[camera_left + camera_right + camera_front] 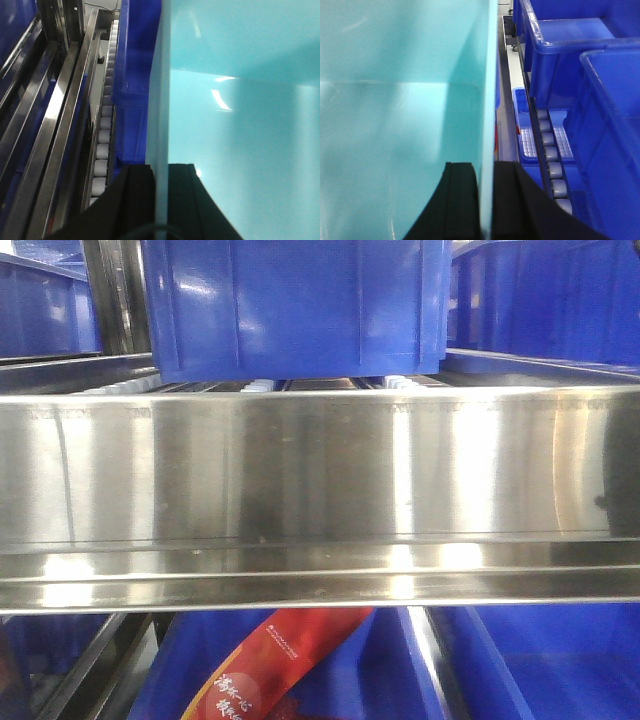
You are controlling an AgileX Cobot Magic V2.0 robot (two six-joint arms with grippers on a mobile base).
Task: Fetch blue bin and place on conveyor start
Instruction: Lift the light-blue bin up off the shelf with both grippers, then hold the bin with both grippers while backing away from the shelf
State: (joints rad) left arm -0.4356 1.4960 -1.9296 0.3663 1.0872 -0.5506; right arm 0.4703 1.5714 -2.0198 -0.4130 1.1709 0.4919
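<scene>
The blue bin (240, 125) is a pale turquoise tub; it fills the right of the left wrist view and the left of the right wrist view (400, 125). My left gripper (161, 172) is shut on its left wall, one black finger inside, one outside. My right gripper (486, 172) is shut on its right wall the same way. The bin's inside looks empty. The conveyor start is out of view. Neither gripper nor the bin shows in the front view.
A shiny steel shelf rail (320, 500) fills the front view, with a dark blue crate (295, 305) above it and a red packet (280, 660) below. Roller tracks (102, 145) and dark blue crates (580, 65) flank the bin on both sides.
</scene>
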